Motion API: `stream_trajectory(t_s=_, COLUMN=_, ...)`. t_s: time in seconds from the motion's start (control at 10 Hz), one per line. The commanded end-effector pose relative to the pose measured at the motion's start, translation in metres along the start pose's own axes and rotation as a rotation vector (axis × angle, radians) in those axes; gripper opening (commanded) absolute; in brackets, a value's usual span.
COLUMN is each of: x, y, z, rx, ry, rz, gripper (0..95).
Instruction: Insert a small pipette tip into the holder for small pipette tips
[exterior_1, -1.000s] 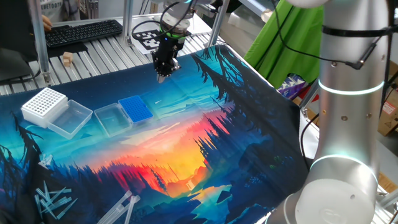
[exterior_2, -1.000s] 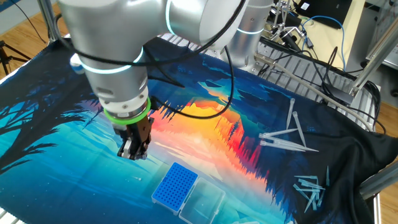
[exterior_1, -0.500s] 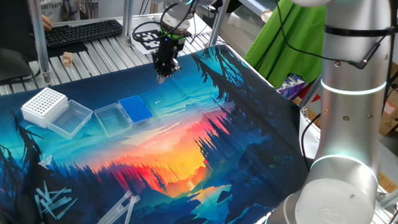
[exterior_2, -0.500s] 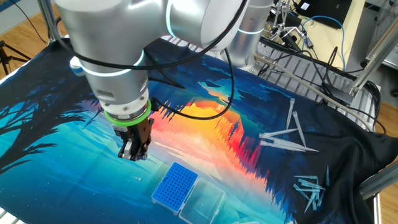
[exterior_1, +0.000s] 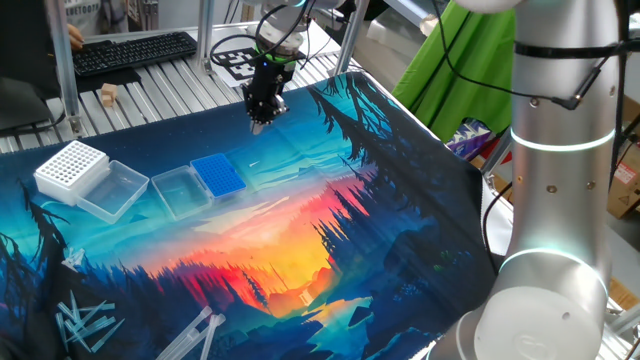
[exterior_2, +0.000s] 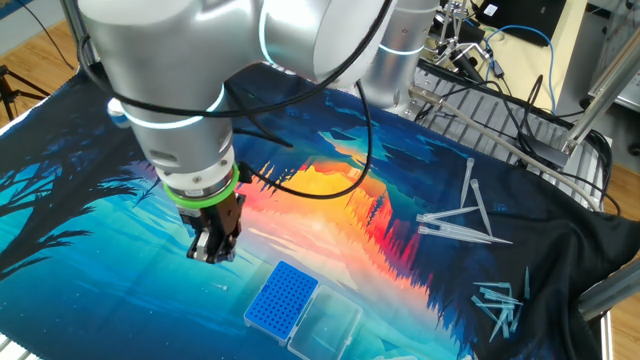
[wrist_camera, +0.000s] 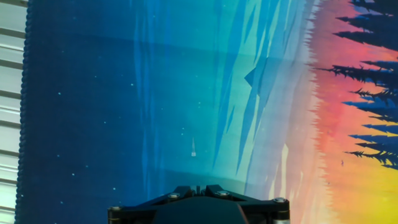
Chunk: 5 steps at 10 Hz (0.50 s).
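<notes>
My gripper (exterior_1: 259, 124) hangs shut above the far part of the printed mat, and nothing shows between its fingers. In the other fixed view the gripper (exterior_2: 210, 256) is a short way left of the blue holder for small pipette tips (exterior_2: 283, 297). The holder (exterior_1: 217, 175) lies flat with its clear lid (exterior_1: 178, 190) open beside it. In the hand view a tiny whitish small pipette tip (wrist_camera: 193, 147) lies on the mat ahead of the closed fingertips (wrist_camera: 198, 188).
A white gridded rack (exterior_1: 72, 167) with its clear lid (exterior_1: 115, 190) stands at the mat's left edge. Several loose tips (exterior_2: 500, 300) and longer pipette tips (exterior_2: 462, 220) lie scattered at the near left corner. Metal slats (exterior_1: 150, 90) border the mat.
The gripper has drifted slightly sideways, away from the blue holder, and stays shut. Nothing else has moved.
</notes>
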<state>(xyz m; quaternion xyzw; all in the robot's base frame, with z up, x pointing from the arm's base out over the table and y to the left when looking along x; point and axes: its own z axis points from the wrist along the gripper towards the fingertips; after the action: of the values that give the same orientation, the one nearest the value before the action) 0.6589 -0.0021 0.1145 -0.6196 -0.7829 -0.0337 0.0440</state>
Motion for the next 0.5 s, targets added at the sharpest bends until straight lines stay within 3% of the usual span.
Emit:
stream_trajectory(t_s=0.1, x=-0.0008, y=-0.0004, z=0.0005, rx=-0.002, ry=0.000, rz=-0.002, gripper=0.0)
stream_trajectory(t_s=0.5, x=-0.0059, y=0.0024, z=0.0061, rx=-0.001, ry=-0.008, rz=-0.008, gripper=0.0)
